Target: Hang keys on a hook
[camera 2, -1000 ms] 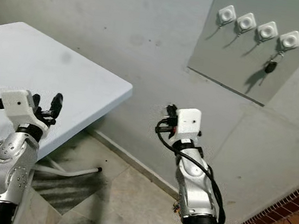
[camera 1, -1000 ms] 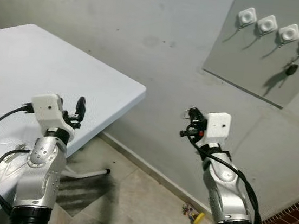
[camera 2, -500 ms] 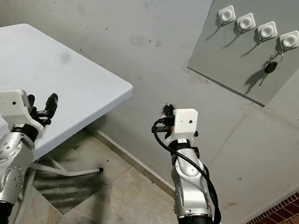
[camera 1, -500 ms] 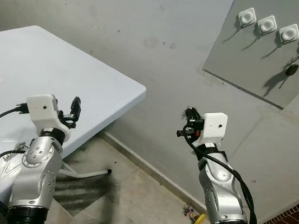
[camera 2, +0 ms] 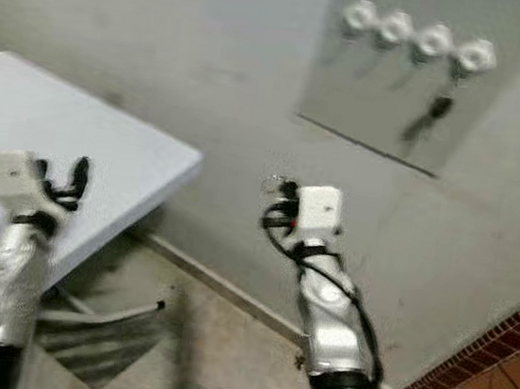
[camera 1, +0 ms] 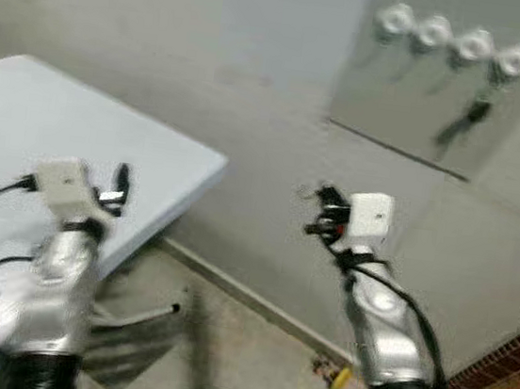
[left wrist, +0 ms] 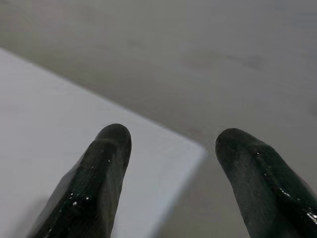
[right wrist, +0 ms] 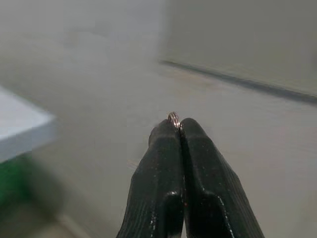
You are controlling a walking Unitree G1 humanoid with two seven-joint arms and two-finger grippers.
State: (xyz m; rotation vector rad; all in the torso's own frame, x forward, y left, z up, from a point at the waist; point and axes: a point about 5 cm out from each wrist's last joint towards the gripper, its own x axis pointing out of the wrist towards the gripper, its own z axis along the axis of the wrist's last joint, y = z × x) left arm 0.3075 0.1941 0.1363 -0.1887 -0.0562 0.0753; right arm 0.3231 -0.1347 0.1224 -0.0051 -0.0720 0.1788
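Blurry head views, as if from a moving camera. Right gripper (right wrist: 178, 124) raised in the middle of the frame, out in front of the grey wall (camera 1: 212, 46), fingers (right wrist: 158, 168) pressed tight together with a small metal key ring (right wrist: 173, 118) pinched at the very tips and just peeking out above them. Hard to tell anything more about the keys from the head views, just a dark tangle at the gripper's front (camera 1: 322, 212). Left gripper (left wrist: 168, 148) lower left of the frame, held up over the edge of the white table (camera 1: 23, 118), fingers (left wrist: 99, 178) spread wide apart and holding nothing, with the table corner and the wall showing between them. Grey board (camera 1: 412, 118) on the wall in the upper right of the frame, well above the right gripper. Four white hooks (camera 1: 455, 36) in a row along the top of the board. One dark set of keys (camera 1: 477, 111) already dangling from the hook furthest right (camera 1: 516, 59). Other three hooks bare. Small yellow thing (camera 1: 340, 379) on the tiled floor (camera 1: 239, 363) by the bottom of the wall, lower middle of the frame, near the right arm. Red bricks (camera 1: 515, 359) in the lower right corner
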